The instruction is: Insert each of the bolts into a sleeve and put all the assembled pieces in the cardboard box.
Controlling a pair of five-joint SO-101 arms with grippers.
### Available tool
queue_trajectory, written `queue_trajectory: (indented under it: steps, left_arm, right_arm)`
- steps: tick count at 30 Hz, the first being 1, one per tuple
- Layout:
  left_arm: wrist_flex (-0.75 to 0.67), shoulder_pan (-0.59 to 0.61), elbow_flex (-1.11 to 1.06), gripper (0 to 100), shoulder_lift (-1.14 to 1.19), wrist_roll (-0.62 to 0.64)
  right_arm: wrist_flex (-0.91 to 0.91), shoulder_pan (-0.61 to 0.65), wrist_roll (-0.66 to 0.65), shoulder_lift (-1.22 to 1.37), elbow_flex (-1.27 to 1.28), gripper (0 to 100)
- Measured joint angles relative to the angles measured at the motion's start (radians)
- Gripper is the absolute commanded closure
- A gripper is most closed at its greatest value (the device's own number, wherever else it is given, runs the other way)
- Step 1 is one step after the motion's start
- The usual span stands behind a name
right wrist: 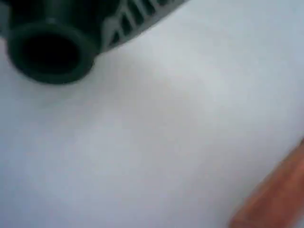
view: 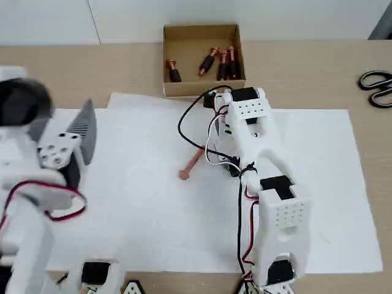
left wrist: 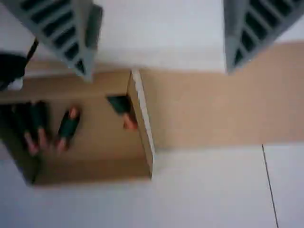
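A copper bolt lies loose on the white sheet, left of my right arm. My right gripper is low over the sheet beside it, shut on a black sleeve whose open end faces the camera, pressed against a grey finger. The bolt shows close by in the right wrist view. The cardboard box at the back holds several assembled pieces. My left gripper hangs open and empty, raised at the left, looking onto the box.
Scissors lie on the wooden table at the far right. The right arm's black cable loops over the sheet between the bolt and the box. The sheet's left and front areas are bare.
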State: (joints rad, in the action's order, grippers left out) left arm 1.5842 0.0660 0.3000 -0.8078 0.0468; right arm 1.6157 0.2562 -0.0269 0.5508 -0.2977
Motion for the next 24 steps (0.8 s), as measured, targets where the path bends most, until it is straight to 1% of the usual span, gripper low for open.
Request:
queue_trajectory:
  steps: [3, 5, 7, 13, 15, 19, 24]
  left_arm:
    - [-0.002, 0.000, 0.141, 82, -0.032, 0.000]
    - [-0.002, 0.000, 0.196, 82, -0.089, 0.000]
    - [-0.003, 0.000, 0.203, 82, -0.133, -0.014]
    - [-0.069, 0.000, 0.204, 82, -0.219, -0.014]
    - [-0.069, 0.000, 0.153, 82, -0.230, 0.011]
    - [-0.068, 0.000, -0.037, 82, -0.229, 0.037]
    - [-0.089, 0.000, -0.307, 82, -0.219, 0.040]
  right_arm:
    - [0.000, 0.000, 0.000, 0.000, 0.000, 99.2]
    - [0.000, 0.000, 0.000, 0.000, 0.000, 99.2]
    - [0.000, 0.003, 0.000, 0.000, 0.000, 99.2]
    - [0.000, 0.003, 0.000, 0.000, 0.000, 99.2]
    - [0.000, 0.003, 0.000, 0.000, 0.000, 99.2]
    - [0.003, 0.003, 0.000, -0.011, 0.002, 99.2]
    - [0.040, 0.003, 0.000, -0.130, 0.002, 99.2]
